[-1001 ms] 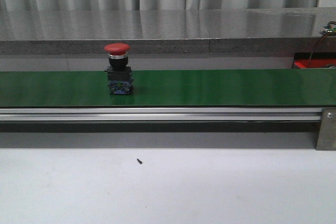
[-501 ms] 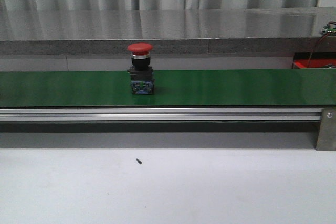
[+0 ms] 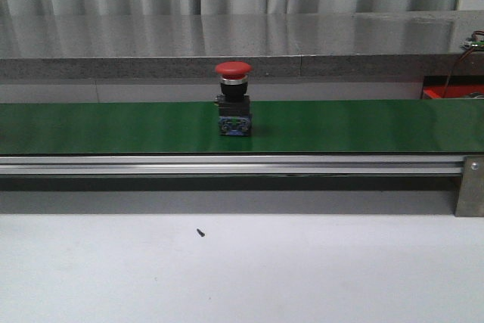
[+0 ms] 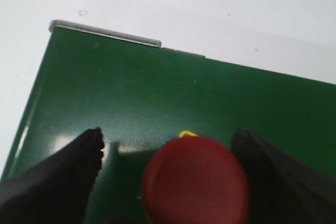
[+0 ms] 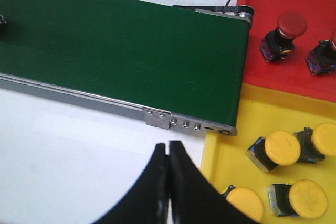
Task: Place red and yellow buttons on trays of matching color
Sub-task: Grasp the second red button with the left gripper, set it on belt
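While a red button (image 3: 233, 100) is standing upright on the green belt (image 3: 363, 126), about midway along the stretch seen from the front, no pincer is being shown near it in that view. In the left wrist view, the left pincer (image 4: 168, 137) is being held wide open over the belt's end, with a red cap (image 4: 195, 179) sitting between its dark fingers (image 4: 63, 174) and apart from both. This is not the same button. The right pincer (image 5: 168, 182) is being kept closed and empty above the white worktop (image 5: 68, 145), near the belt's other end. There the red tray (image 5: 299, 77) is being filled with red buttons (image 5: 286, 30) and the yellow tray (image 5: 226, 156) with yellow ones (image 5: 278, 148).

The button is being judged small, light and rigid: a hard plastic body under a smooth domed cap. Since the cap is rounded and likely slippery, a hold on the squarer black and blue block beneath it is being favoured, with the fingers closing on its flat sides. As the piece is top-heavy on a narrow base, a sideways knock is likely to tip it, so a straight descent is being advised.
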Robot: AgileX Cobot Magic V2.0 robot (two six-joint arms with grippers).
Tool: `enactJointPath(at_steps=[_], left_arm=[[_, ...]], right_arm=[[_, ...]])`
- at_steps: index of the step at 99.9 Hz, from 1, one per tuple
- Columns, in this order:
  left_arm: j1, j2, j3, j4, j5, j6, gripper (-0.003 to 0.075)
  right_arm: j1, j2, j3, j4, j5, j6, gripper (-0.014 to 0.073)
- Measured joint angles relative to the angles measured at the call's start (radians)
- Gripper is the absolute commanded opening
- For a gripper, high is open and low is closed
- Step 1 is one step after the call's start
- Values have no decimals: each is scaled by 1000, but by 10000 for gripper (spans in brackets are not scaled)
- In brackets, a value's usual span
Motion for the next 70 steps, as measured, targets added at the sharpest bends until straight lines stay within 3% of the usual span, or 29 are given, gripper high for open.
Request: enactJointPath(at_steps=[16,47,70], left_arm=[[-24,-76,0,0,0,0,648],[-120,-349,9,0,41,0,574],[-197,-646,144,0,30,2,517]], right_arm=[[0,0,0,0,0,0,-68],[0,0,0,0,0,0,-68],[0,0,0,0,0,0,-68]])
